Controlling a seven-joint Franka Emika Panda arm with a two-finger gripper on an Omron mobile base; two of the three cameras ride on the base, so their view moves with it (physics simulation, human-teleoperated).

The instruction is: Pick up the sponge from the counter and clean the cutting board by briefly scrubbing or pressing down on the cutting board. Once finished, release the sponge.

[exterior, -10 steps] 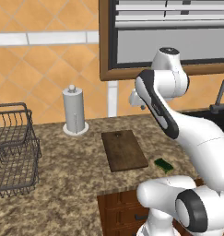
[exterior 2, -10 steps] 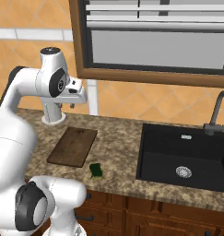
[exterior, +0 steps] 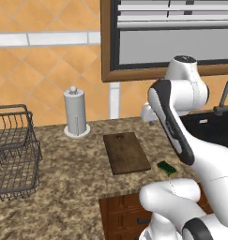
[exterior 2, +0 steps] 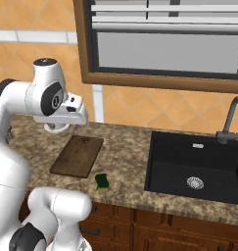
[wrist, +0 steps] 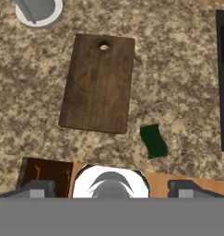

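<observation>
The sponge point(wrist: 153, 141), likely light, soft and squashy, lies flat on the counter point(wrist: 187, 69) just beside the cutting board's point(wrist: 98, 83) near corner, best pinched across its narrow sides, while the pincer point(wrist: 111, 190) hangs high above, fingertips apart and empty

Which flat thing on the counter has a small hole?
The cutting board: dark brown wood, hole near its far short edge. The sponge beside it is small, green and has none.

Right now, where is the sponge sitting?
The sponge lies flat on the counter near its front edge, just off the cutting board's near corner on the sink side, not touching it.
</observation>
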